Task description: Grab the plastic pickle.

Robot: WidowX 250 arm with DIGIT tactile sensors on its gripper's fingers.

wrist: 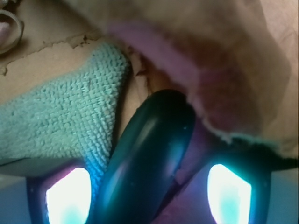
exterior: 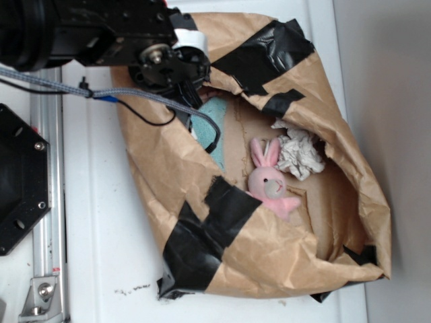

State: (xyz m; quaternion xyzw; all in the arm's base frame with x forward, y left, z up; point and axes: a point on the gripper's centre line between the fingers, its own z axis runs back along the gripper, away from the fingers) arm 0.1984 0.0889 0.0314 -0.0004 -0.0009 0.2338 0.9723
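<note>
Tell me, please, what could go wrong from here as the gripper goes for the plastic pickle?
1. In the wrist view, the teal cloth lies right against the plastic pickle; closing could pinch cloth along with it.
2. The pickle looks smooth and rounded, so it may squirt out of the gripper as the fingers close.
3. The crumpled brown paper wall crowds the other side and could snag a finger or get dragged along.

A dark green, glossy plastic pickle [wrist: 149, 158] is seen beside a light teal cloth [wrist: 60, 116] with a knobbly woven texture. The brown paper bag [exterior: 283, 256] is patched with black tape [exterior: 202, 235], and a pink bunny [exterior: 271, 182] and crumpled white paper [exterior: 300, 153] are shown inside it. The bench [exterior: 94, 222] is white and the tool [exterior: 176, 74] black.
</note>
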